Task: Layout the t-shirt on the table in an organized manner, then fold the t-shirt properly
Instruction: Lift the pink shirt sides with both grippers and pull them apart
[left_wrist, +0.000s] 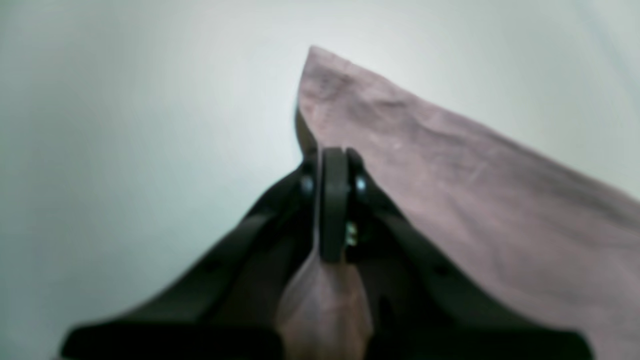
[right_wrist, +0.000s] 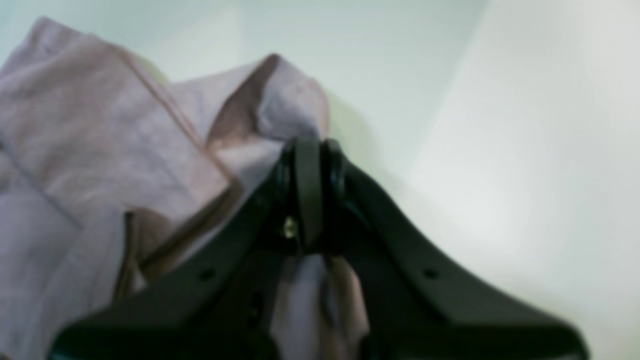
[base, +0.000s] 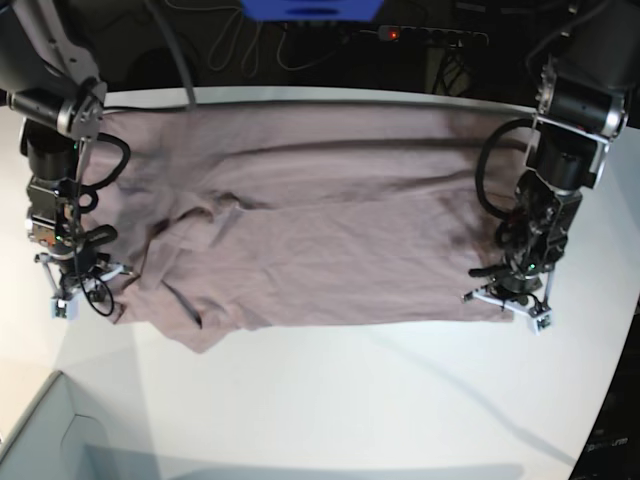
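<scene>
Spanning the table (base: 330, 400) from 9 to 3 o'clock, the t-shirt (base: 320, 230) is pinched at opposite near corners by the fully closed left gripper (base: 507, 297) and right gripper (base: 80, 285), so cloth can be stretched flat.

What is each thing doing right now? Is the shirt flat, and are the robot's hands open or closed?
t-shirt: spread across the table, wrinkly, not folded.
left tool: shut on the t-shirt's edge.
right tool: shut on the t-shirt's bunched edge.
table: white, t-shirt lying on it.
</scene>
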